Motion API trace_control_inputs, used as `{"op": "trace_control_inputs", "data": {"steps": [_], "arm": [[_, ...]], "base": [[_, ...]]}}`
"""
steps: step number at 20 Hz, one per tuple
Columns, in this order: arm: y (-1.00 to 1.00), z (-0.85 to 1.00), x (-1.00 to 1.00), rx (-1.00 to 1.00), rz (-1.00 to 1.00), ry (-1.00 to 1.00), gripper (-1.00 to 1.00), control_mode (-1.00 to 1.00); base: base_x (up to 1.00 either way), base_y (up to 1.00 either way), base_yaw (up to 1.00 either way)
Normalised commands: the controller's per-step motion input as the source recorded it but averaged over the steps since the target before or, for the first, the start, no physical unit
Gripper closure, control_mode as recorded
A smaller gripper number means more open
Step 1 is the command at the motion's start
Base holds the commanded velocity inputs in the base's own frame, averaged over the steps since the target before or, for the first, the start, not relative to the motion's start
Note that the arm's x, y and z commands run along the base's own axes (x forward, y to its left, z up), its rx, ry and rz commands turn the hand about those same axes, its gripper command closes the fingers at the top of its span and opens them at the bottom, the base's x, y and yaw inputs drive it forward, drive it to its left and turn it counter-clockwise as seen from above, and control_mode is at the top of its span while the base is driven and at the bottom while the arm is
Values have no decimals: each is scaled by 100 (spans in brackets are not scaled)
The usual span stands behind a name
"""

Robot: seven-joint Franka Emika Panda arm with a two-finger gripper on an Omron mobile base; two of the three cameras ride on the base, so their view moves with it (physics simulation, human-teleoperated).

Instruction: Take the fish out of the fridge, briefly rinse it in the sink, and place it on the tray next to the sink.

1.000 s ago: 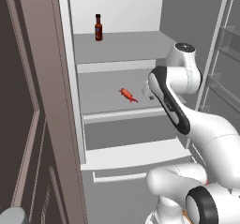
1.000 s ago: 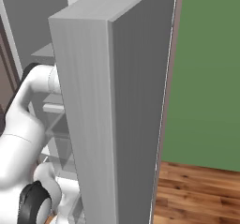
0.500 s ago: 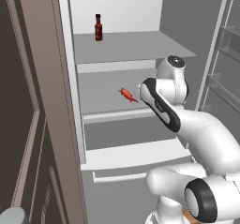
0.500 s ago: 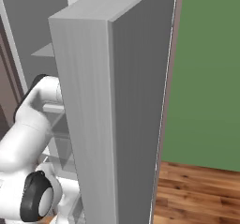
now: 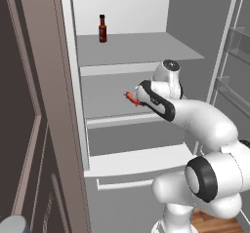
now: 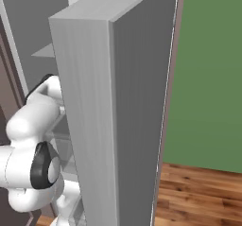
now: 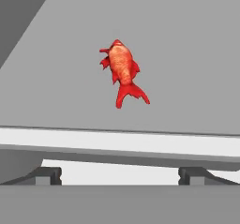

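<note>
The fish (image 5: 130, 97), small and red-orange, lies on the middle shelf of the open fridge (image 5: 146, 151). In the hand view the fish (image 7: 123, 71) rests on the grey shelf with its tail toward me, just beyond the shelf's front lip. My gripper (image 7: 119, 176) stands open, its two dark fingertips (image 7: 44, 175) far apart at the bottom, short of the fish and touching nothing. From the left base the hand (image 5: 151, 99) sits right beside the fish at shelf height.
A dark red sauce bottle (image 5: 102, 28) stands on the top shelf. Drawers (image 5: 141, 159) lie below the fish's shelf. The fridge's open door with racks (image 5: 234, 71) is at the right, brown cabinets (image 5: 29, 129) at the left. The grey fridge door (image 6: 94, 102) blocks much of the right base view.
The arm has swung left and forward, bringing the hand up to the fish. The fish has stayed put on its shelf.
</note>
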Motion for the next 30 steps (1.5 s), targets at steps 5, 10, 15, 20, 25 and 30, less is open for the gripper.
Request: {"op": "trace_control_inputs", "data": {"steps": [5, 10, 15, 20, 25, 30], "arm": [[0, -24, 9, 0, 0, 5, -100, -100], [0, -31, 10, 0, 0, 2, -100, -100], [0, -11, 28, 0, 0, 0, -100, -100], [0, -3, 43, 0, 0, 0, -100, -100], [1, -13, 45, 0, 0, 0, -100, -100], [1, -28, 26, 0, 2, 1, -100, -100]], "base": [[0, 0, 0], [0, 0, 0], [0, 0, 0], [0, 0, 0], [0, 0, 0], [0, 0, 0]]}}
